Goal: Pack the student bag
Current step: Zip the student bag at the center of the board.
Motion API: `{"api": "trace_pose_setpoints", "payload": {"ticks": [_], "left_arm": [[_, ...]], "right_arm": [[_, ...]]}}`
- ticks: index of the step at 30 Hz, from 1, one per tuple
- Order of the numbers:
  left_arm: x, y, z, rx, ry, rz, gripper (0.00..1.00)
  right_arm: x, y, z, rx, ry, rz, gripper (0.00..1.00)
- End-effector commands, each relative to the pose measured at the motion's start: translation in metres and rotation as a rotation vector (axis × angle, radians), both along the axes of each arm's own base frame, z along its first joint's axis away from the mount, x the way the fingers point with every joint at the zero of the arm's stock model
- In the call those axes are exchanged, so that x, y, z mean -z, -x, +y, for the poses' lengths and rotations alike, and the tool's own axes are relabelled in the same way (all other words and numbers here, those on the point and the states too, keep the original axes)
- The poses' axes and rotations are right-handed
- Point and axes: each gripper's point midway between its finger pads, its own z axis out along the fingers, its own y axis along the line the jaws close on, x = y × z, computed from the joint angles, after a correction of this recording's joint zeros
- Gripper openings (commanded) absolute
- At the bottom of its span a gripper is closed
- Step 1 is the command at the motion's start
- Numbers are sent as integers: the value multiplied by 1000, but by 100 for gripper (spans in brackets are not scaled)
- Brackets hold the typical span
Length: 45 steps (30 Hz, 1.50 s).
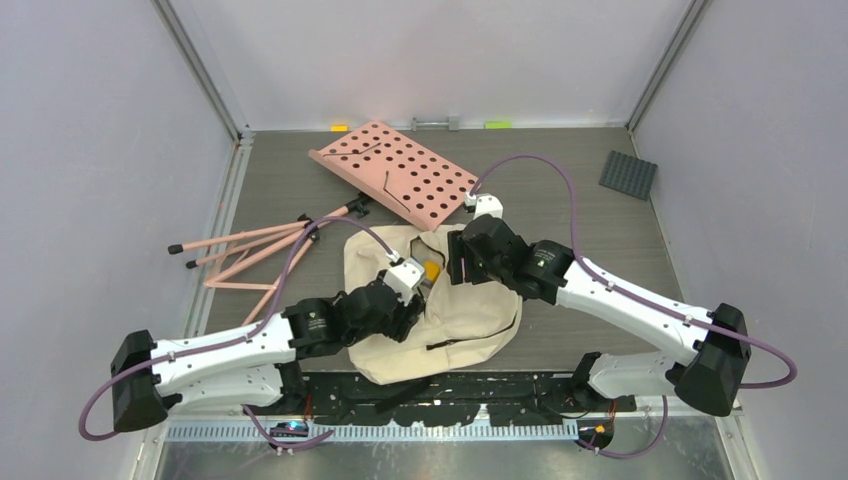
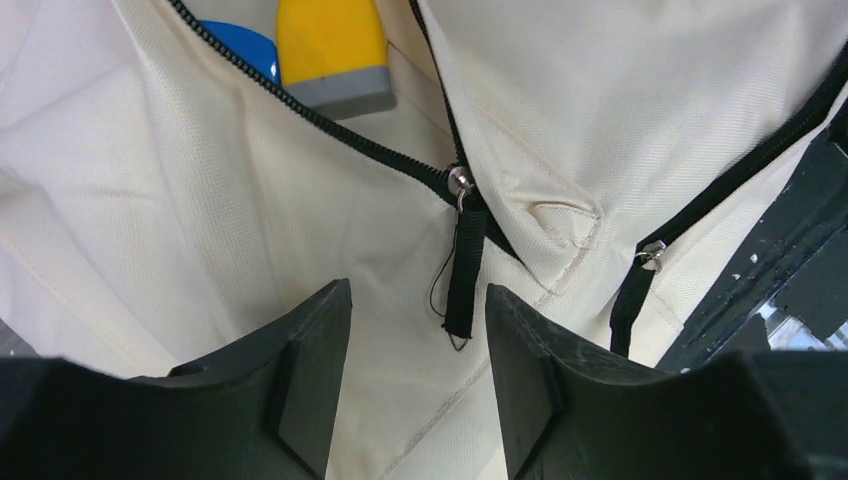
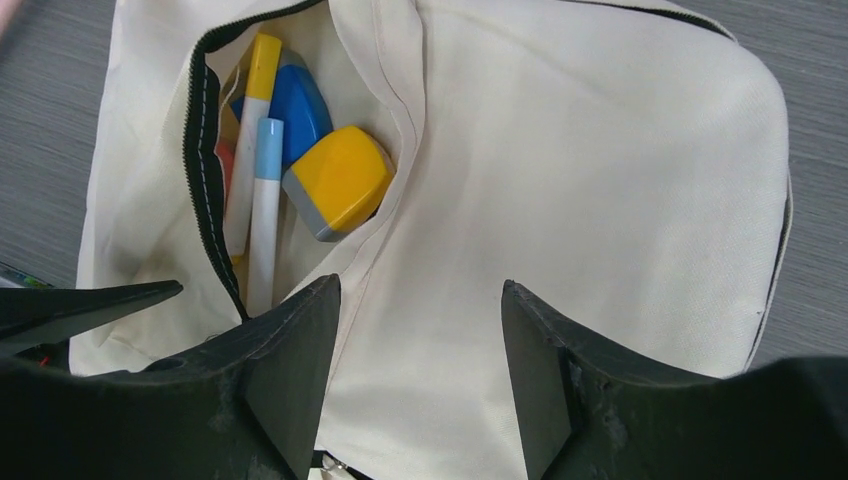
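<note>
Your student bag [image 1: 470, 320] lies flat on the table near the arm bases, about midway between left and right, with both arms reaching in over it. Most of the packing looks done. Through the unzipped front pocket you can see a yellow block [image 3: 340, 180] with a grey base, a blue piece [image 3: 298, 105] behind it, and two markers [image 3: 262, 200] standing alongside, one yellow-capped and one pale blue. A bit of something red-pink sits at the pocket's edge, but it is too hidden to name.

What seems to be left is closing up. Your left gripper [image 2: 418, 300] is low over the fabric with its jaws partly apart and empty. The black zipper pull [image 2: 462, 270] hangs just at the mouth of that gap, not pinched yet. A second pull [image 2: 640, 285] sits off to the right on another zipper line.

Your right gripper [image 3: 420, 290] hovers above the bag's broad front panel with its jaws fairly wide, gripping nothing — it could pin the cloth while the left draws the zip.

Out on the table, a pink perforated board [image 1: 395, 170] lies at the far side, a pink folding stand [image 1: 260, 250] to the left, and a dark studded mat [image 1: 628, 175] at the far right. Whether any of these belong in the bag you cannot tell from here — if so, more work remains.
</note>
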Motion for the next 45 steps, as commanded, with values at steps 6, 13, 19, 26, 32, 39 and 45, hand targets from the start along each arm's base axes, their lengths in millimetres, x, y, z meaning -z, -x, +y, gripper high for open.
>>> {"api": "trace_pose_setpoints", "payload": {"ticks": [6, 13, 19, 26, 32, 39, 45], "left_arm": [[-4, -13, -22, 52, -51, -95, 46], [11, -18, -21, 29, -150, -128, 12], [-16, -24, -16, -62, -72, -161, 0], [-58, -24, -13, -100, 49, -176, 0], [-65, -27, -18, -89, -7, -178, 0], [-77, -35, -20, -125, -46, -156, 0], [-81, -37, -9, -243, 4, -27, 0]], "right_arm": [[-1, -2, 9, -1, -43, -12, 65], [4, 1, 11, -27, -46, -4, 65], [12, 11, 12, -56, -82, 13, 65], [12, 34, 27, -131, -215, -9, 66], [3, 47, 42, -152, -275, -103, 68], [-3, 55, 71, -165, -261, -183, 68], [-3, 66, 72, -93, -233, -154, 64]]}}
